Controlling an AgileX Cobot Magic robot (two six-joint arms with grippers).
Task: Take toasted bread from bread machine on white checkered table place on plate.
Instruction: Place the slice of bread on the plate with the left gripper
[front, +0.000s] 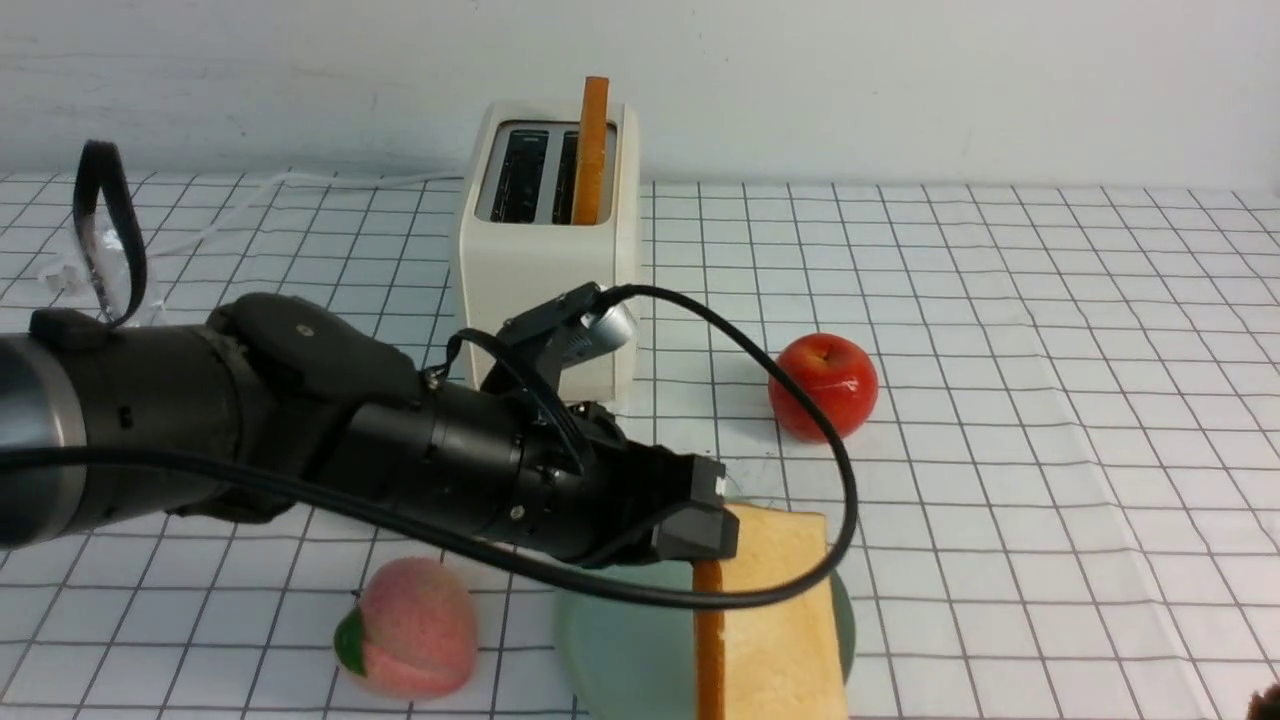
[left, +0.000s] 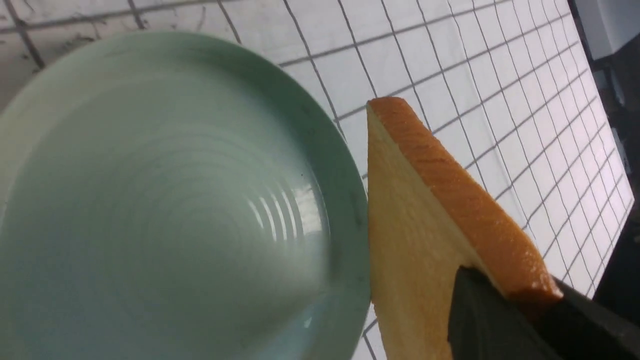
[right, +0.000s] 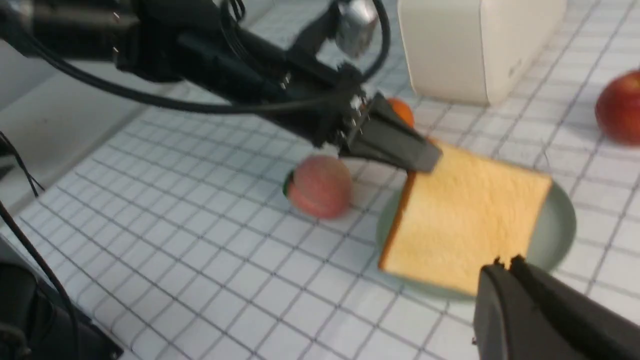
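Toast (front: 780, 620), clamped by its crust in the left gripper (front: 710, 540), hangs tilted over the plate (front: 610, 650); next, lower and release it flat; the right gripper (right: 506, 262) sits closed, empty.

A glossy red apple (front: 823, 385) was seen standing upright, its stem dimple turned upward, a little right of the middle in the front view. A matte pink peach (front: 408, 628) with a green leaf patch at its lower left was found nearer the camera and left of centre, well apart from the apple; in the right wrist view it was shown blurred. A plain pale wall (front: 900, 80) was seen along the back, and a small clear item (front: 60, 270) at the far left was too indistinct to be identified.
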